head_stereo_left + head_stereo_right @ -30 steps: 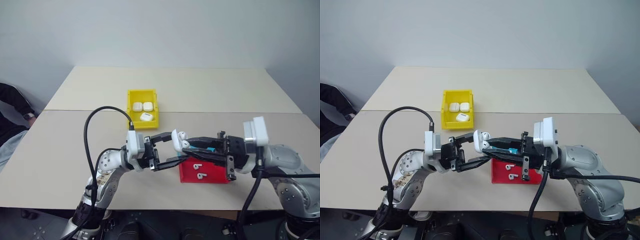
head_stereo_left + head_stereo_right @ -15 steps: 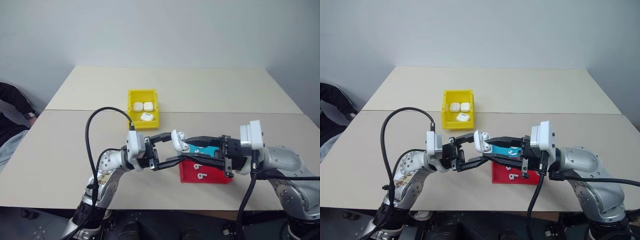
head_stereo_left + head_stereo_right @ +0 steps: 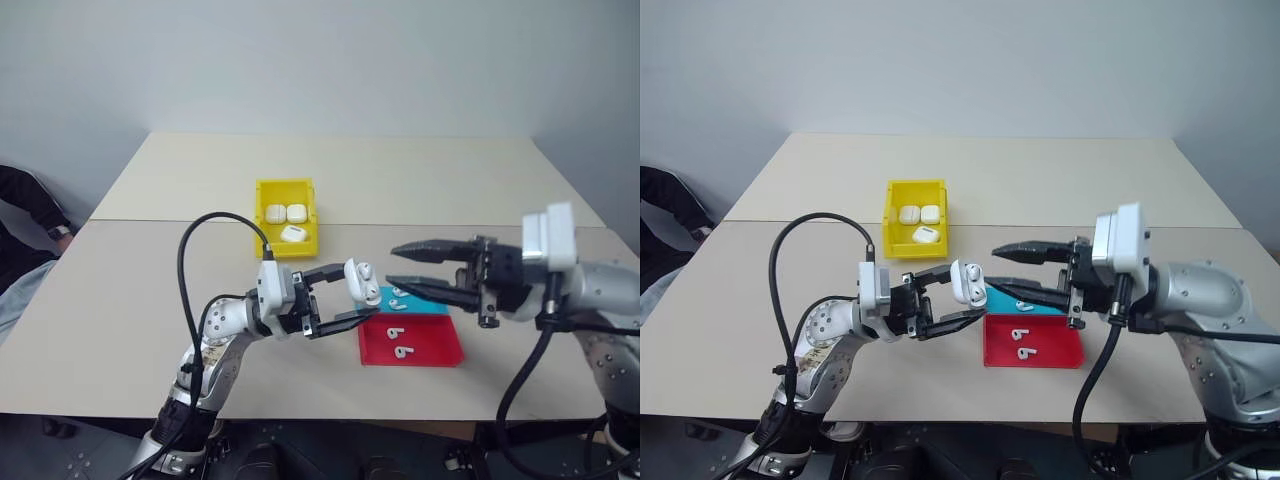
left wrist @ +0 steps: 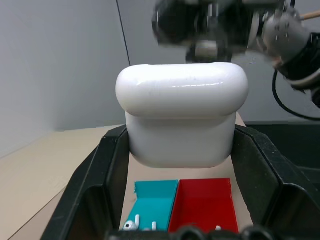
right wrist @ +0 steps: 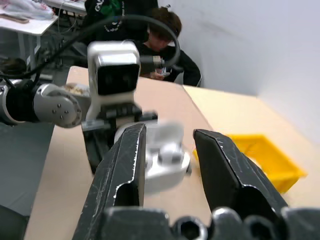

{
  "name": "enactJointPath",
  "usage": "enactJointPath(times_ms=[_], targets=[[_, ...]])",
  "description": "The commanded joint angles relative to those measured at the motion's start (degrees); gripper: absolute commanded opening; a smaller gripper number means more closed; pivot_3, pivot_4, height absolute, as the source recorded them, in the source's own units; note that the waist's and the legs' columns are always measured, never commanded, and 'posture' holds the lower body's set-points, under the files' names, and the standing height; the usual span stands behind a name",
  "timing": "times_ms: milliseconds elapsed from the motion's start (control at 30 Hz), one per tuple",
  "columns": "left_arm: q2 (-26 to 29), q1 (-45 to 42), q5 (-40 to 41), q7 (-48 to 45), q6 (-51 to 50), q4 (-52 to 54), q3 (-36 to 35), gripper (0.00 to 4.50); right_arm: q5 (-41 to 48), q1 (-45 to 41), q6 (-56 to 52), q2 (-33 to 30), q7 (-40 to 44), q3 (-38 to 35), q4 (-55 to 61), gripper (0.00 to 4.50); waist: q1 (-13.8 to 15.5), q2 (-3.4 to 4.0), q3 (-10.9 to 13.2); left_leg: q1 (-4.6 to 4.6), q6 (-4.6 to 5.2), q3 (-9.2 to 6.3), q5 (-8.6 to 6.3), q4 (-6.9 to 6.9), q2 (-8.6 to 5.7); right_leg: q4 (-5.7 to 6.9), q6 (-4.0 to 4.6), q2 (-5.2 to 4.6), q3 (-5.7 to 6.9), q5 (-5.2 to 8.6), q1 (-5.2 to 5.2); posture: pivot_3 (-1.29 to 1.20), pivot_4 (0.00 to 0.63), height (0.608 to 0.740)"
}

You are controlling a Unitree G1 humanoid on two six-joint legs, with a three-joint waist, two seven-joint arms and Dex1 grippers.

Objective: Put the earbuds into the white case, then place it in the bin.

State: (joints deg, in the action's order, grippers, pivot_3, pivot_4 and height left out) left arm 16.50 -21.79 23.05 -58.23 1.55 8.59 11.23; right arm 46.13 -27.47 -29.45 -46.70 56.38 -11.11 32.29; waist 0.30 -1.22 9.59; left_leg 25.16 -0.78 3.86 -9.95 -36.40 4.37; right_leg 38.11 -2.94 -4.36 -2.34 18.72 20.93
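Your table fills the middle of the head view, with the bin at centre holding three white cases, and lower right of centre the red tray and blue tray, each with loose earbuds. Your right gripper sits at right of centre, fingers parted and empty. Left of it, your left gripper is clamped on the white case, lid up, above the trays' left edge.
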Motion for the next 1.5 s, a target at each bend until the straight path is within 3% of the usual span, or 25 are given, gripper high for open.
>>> enactJointPath(times_ms=[33, 100, 333, 667, 933, 1500], targets=[[-0.32, -2.8, -3.25, 0.38, 2.35, -1.44, 1.29, 2.76, 1.44, -6.2, -3.8, -2.13, 0.35, 2.94, -0.71, 0.58, 0.07, 0.0, 0.0, 0.0, 0.0, -0.01, 0.0, -0.01, 0.0, -0.01, 0.0, 0.01, 0.02, 0.0, -0.01, 0.0, 0.15, 0.74], [-0.71, -3.9, -4.64, 1.2, 2.31, -2.5, 1.77, 2.76, 0.27, -9.27, -5.06, -2.85, 1.07, 5.59, -1.49, 0.04, 0.1, 0.0, 0.0, 0.0, 0.01, -0.01, -0.01, 0.0, 0.01, -0.03, 0.0, 0.01, 0.02, 0.0, -0.01, 0.0, 0.15, 0.74], [-1.79, -5.45, -7.11, 1.93, 4.49, -4.49, 2.27, 2.76, -8.86, -13.6, -1.66, -2.81, 3.97, 14.71, -1.34, 0.04, 0.27, 0.0, 0.0, 0.05, 0.04, 0.03, -0.03, 0.02, 0.01, -0.05, 0.0, -0.01, -0.01, 0.0, 0.06, 0.0, 0.15, 0.74], [-1.72, -3.55, -6.34, 4.07, 4.88, -1.44, 1.22, 2.76, -19.86, -11.99, 4.6, -2.22, 5.95, 19.74, -2.68, 0.04, 0.29, 0.0, 0.0, 0.06, 0.04, 0.03, -0.02, 0.0, 0.01, -0.02, 0.0, -0.01, -0.01, 0.0, 0.08, 0.0, 0.15, 0.74], [-0.69, -1.56, -4.18, 3.26, 5.24, 0.2, -0.04, 2.76, -22.68, -10.42, 6.32, -3.78, 7.55, 17.83, -5.26, 0.04, 0.25, 0.0, 0.0, 0.06, 0.03, 0.03, -0.02, -0.01, 0.01, -0.01, 0.0, -0.02, 0.0, 0.0, 0.08, 0.0, 0.15, 0.74], [-0.83, -3.31, -4.38, 4.51, 4.89, -0.75, -0.92, 2.76, -19.75, -11.49, 6.75, -3.22, 6.94, 12.09, -5.93, 0.04, 0.28, 0.01, -0.01, 0.06, 0.03, 0.04, -0.02, -0.02, 0.01, -0.02, 0.0, -0.02, -0.01, 0.0, 0.07, 0.0, 0.15, 0.74]])
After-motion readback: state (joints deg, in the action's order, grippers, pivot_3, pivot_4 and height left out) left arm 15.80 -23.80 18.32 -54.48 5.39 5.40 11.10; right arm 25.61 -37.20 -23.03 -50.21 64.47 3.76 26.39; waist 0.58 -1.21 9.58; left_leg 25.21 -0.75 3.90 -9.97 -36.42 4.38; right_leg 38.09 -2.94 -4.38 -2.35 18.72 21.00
